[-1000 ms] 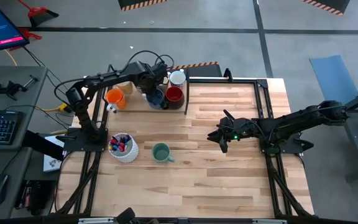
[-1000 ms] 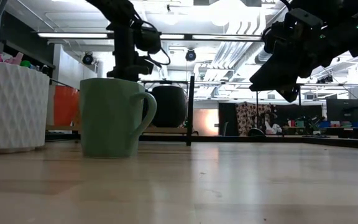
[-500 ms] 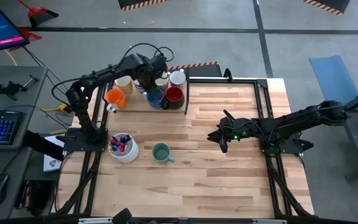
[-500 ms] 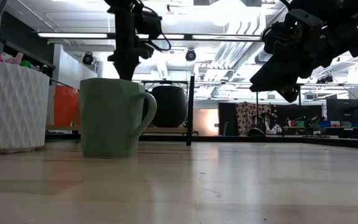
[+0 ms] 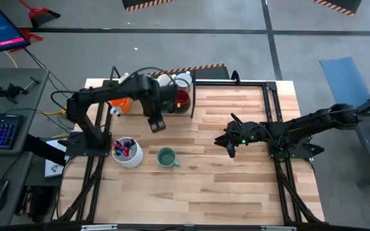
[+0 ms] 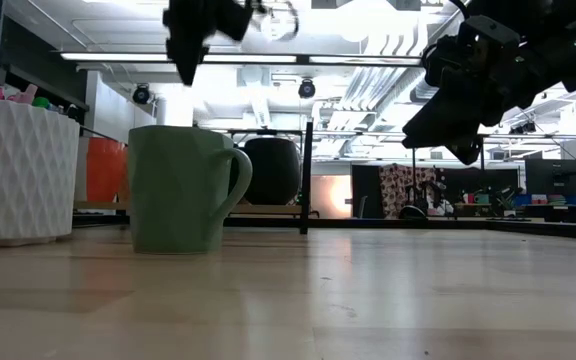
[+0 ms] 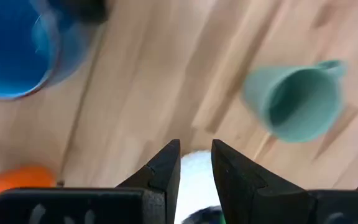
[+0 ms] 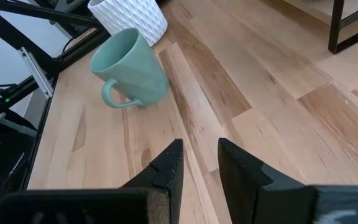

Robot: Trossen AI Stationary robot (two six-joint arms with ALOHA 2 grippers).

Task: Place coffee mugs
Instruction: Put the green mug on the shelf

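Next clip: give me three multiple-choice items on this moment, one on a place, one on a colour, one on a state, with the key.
1. Where does the green mug stand?
A. alone on the open table beside the white pen holder
B. in the mug cluster at the table's far left corner
C. under the right gripper

2. What colour is the mug seen in the right wrist view?
A. orange
B. green
C. dark red

3. What does the left gripper carry?
A. the blue mug
B. a marker
C. nothing

Key: 1 A, the high view shows it by the pen holder, apart from the cluster. 2 B, the only mug there is green. 3 C, the left wrist view shows only the pen holder far below between its jaws, with the blue mug apart.
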